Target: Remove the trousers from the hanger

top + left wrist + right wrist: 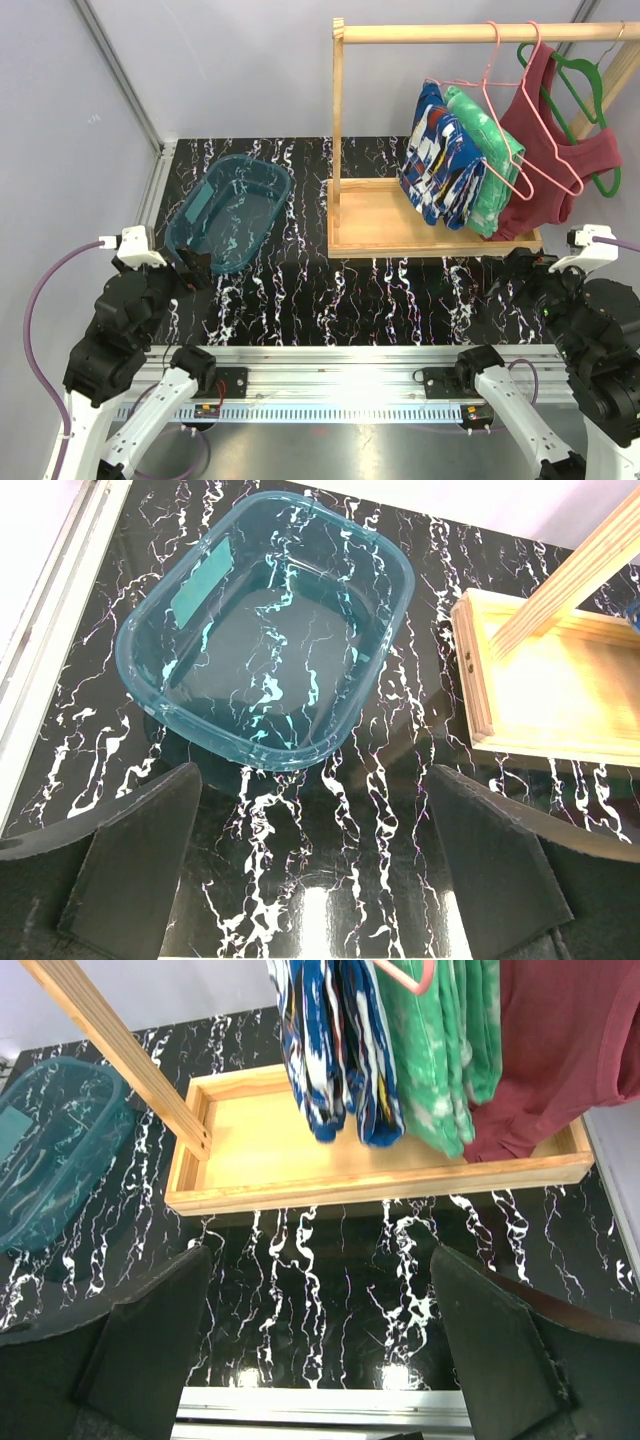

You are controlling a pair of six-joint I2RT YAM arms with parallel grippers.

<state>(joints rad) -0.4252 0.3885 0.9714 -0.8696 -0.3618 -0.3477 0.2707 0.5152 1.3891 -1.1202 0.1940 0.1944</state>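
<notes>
**Trousers on the hangers, both claws apart**

Top view: at the far right you see the blue printed cloth trousers (440,155) and the green white-mottled cloth trousers (487,175). They hang side by side on pink wire hangers (507,128) from the wooden rack (440,33).

Left wrist: your left gripper (315,830) is spread wide, with the teal plastic tub (270,761) just beyond it.

Right wrist: your right gripper (320,1320) is spread wide too. Both trousers hang beyond it.

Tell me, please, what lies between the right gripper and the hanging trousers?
Right wrist view: from the right gripper, bare marbled table, then the near wall of the wooden tray; the trousers hang above that tray.
</notes>
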